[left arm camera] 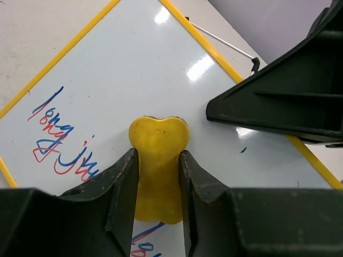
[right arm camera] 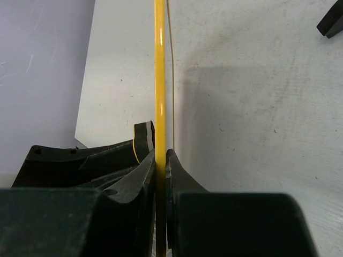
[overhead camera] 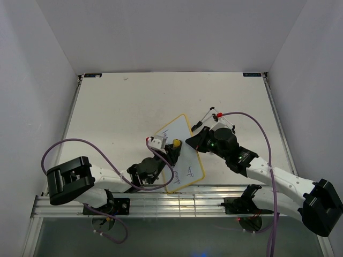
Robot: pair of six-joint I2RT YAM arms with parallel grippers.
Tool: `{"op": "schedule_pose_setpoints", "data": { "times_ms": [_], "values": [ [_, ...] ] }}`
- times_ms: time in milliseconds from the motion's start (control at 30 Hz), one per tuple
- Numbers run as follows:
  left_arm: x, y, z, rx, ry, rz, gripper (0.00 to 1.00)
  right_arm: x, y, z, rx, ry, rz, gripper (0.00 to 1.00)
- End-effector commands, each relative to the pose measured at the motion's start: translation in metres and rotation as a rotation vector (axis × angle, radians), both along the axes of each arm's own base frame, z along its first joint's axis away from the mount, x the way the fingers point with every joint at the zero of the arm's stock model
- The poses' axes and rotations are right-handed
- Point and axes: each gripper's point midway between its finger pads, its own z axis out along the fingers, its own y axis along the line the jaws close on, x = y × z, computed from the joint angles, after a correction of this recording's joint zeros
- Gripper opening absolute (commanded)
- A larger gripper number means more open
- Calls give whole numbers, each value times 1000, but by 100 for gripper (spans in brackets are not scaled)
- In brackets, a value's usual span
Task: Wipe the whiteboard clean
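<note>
Left claw [left arm camera: 158,176] clamps the yellow eraser [left arm camera: 159,139], set on the whiteboard [left arm camera: 177,59]. Right claw [right arm camera: 161,158] pinches the board's yellow frame; board is held above counter [overhead camera: 118,101] between the arms. Middle looks clean; writing remains beside and below eraser. Judged partway.

The desk [overhead camera: 118,107] is a matte off-white slab, lightly scuffed and speckled, with a small dark strip [overhead camera: 92,75] at its far left corner, another dark strip [overhead camera: 252,75] at its far right corner, and an aluminium rail [overhead camera: 177,206] running along its near edge. Only 1 thing sits on it: a thin stand with black ends; the whiteboard [overhead camera: 185,158], yellow-framed and turned diagonally, is held above the desk, close to the middle of the near edge, 1 corner reaching almost to the rail. It is tipped up, not lying flat.
</note>
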Motion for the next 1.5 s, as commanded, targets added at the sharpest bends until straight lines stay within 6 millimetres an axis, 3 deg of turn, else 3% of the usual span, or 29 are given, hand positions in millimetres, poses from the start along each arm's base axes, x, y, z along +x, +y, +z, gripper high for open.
{"op": "schedule_pose_setpoints", "data": {
  "times_ms": [0,133,367,633,867,1200,1367,1467],
  "values": [
    [4,-2,-12,23,28,-31,15,0,26,65,219,-97,62,8],
    [5,-11,-12,5,30,-58,14,2,28,62,217,-91,61,8],
    [-18,-43,2,-12,-5,-196,12,6,28,62,186,-97,54,8],
    [-34,-68,-8,15,14,-247,12,9,25,68,174,-119,35,8],
    [-59,-86,-19,29,59,-291,12,12,24,73,181,-130,23,8],
    [-87,-92,-36,-1,150,-346,12,22,13,67,138,-139,-52,8],
    [-93,-96,-33,39,104,-405,12,18,15,75,152,-157,-25,8],
    [-96,-89,-38,71,92,-419,13,17,17,82,149,-171,-6,8]
  ]
}}
